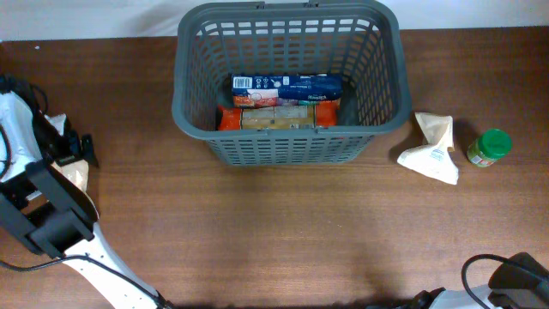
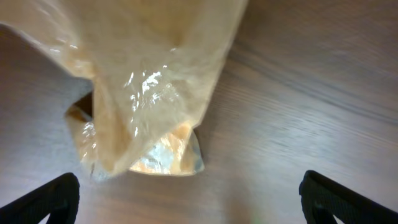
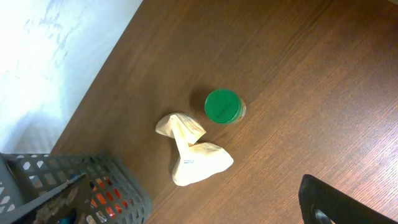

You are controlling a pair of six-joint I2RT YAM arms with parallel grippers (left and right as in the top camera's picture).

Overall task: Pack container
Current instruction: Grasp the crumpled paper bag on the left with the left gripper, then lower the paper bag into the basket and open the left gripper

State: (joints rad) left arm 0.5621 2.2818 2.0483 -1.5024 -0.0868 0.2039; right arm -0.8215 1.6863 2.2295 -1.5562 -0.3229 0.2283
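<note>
The dark-gray container point(image 1: 287, 142) stands at the back middle of the table. It holds a blue packet point(image 1: 287, 84) and an orange packet point(image 1: 230, 118). Its corner also shows in the right wrist view point(image 3: 118, 186). My left gripper point(image 1: 75, 153) is at the table's left edge, open, just above a clear bag of tan food point(image 1: 79, 176). In the left wrist view the bag point(image 2: 149, 93) lies ahead of the wide-apart fingers point(image 2: 189, 199), not between them. Both fingers of my right gripper point(image 3: 339, 202) show, wide apart and holding nothing.
A white pouch point(image 1: 431, 148) and a green-lidded jar point(image 1: 490, 146) lie right of the container; both also show in the right wrist view, the pouch point(image 3: 193, 158) and the jar point(image 3: 222, 106). Part of the right arm shows at the front right corner.
</note>
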